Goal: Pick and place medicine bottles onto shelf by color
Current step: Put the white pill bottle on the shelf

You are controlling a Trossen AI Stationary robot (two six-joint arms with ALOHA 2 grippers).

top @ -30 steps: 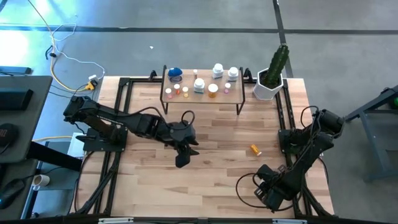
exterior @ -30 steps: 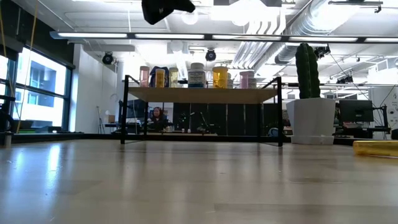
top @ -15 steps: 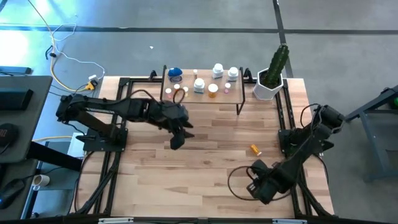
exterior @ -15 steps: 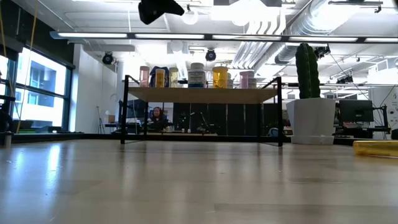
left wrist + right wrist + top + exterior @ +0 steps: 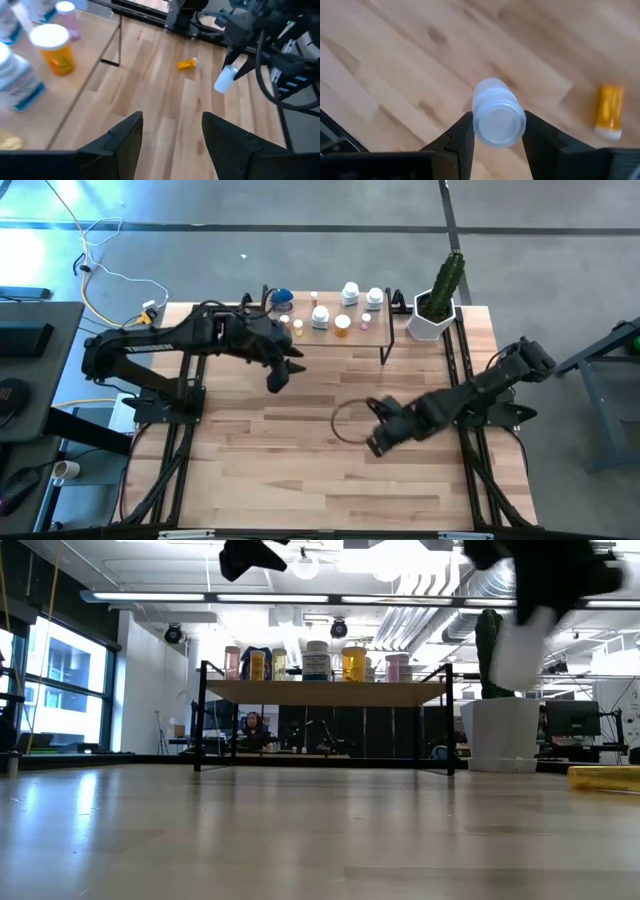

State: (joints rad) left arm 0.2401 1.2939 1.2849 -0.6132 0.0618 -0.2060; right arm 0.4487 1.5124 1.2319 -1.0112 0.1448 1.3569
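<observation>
The shelf (image 5: 325, 332) stands at the table's far side with several medicine bottles on it, orange (image 5: 54, 50), white with blue labels (image 5: 17, 82) and pinkish (image 5: 232, 662). My left gripper (image 5: 172, 145) hovers open and empty in front of the shelf's left part (image 5: 278, 375). Over the table's middle right, my right gripper (image 5: 497, 131) is shut on a white bottle (image 5: 225, 80). An orange bottle (image 5: 610, 110) lies on its side on the tabletop to the right. My right gripper pinches the white bottle between its two fingers at its upper end (image 5: 476, 107), which has a ribbed ring. The fingers slant steeply down from above. The bottle hangs below them, tilted, its body (image 5: 515, 650) lifted well clear of the table.
A white pot with a cactus (image 5: 434, 315) stands right of the shelf. Black frame rails (image 5: 190, 380) run along the table's left and right sides. Open plank tabletop (image 5: 300, 470) lies toward the near edge. A person (image 5: 252, 725) sits in the room far behind.
My left gripper has risen and gone toward the far edge, up to the shelf's front left. My right gripper has swung from the near right corner toward the table's middle, rising, with the white bottle in its fingers.
</observation>
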